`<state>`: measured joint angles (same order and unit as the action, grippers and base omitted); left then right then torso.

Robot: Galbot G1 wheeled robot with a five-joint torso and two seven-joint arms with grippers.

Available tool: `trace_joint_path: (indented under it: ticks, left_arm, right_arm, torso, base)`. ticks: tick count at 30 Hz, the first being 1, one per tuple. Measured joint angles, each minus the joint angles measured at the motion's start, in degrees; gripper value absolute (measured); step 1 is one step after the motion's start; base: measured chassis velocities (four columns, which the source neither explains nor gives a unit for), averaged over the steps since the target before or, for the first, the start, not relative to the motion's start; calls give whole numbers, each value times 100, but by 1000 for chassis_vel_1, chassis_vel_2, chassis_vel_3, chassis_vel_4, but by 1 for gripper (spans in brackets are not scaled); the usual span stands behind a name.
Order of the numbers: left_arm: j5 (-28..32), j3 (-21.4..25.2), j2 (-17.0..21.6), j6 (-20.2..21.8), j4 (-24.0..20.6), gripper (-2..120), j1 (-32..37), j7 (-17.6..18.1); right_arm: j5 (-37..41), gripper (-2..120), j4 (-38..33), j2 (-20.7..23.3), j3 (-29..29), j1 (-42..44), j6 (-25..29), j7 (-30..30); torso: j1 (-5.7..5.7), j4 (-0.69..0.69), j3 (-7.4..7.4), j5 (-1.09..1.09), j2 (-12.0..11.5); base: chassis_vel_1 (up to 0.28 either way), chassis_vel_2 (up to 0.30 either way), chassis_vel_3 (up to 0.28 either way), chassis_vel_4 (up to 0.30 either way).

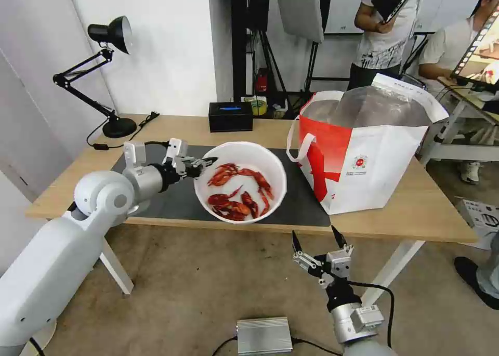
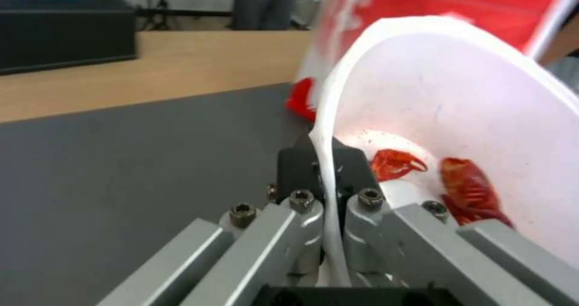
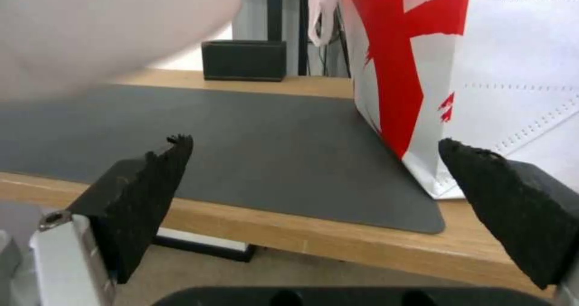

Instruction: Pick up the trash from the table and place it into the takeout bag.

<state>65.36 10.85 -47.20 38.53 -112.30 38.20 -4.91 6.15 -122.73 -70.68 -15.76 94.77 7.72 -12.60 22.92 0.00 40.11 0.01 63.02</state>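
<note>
The trash in view is a white bowl (image 1: 240,182) of red scraps (image 1: 236,192), lifted off the grey mat (image 1: 176,200) and tipped toward me. My left gripper (image 1: 207,163) is shut on the bowl's left rim; in the left wrist view the thin white rim (image 2: 325,161) runs between the two closed fingers. The red-and-white takeout bag (image 1: 364,158) stands open on the table (image 1: 431,210) just right of the bowl, foil lining showing. My right gripper (image 1: 317,237) hangs open in front of and a little above the table's front edge, empty. In the right wrist view its black pads (image 3: 144,193) frame the bag (image 3: 482,71).
A black box (image 1: 230,116) sits at the back of the table and a black desk lamp (image 1: 106,75) at the back left corner. A silver box (image 1: 263,335) with a cable lies on the floor. People stand behind the bag, touching nothing here.
</note>
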Motion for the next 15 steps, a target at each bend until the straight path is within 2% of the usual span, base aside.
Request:
trace_joint_path:
  ticks: [7, 15]
  left_arm:
    - [382, -402, -223, 56, -291, 0, -483, 312]
    - [675, -937, -619, 90, -262, 0, -1131, 636]
  right_arm:
    - [0, 100, 0, 0, 0, 0, 0, 0]
    - [0, 100, 0, 0, 0, 0, 0, 0]
  torso:
    - [0, 0, 0, 0, 0]
    - [0, 0, 0, 0, 0]
  base:
    - [0, 0, 0, 0]
    - [0, 0, 0, 0]
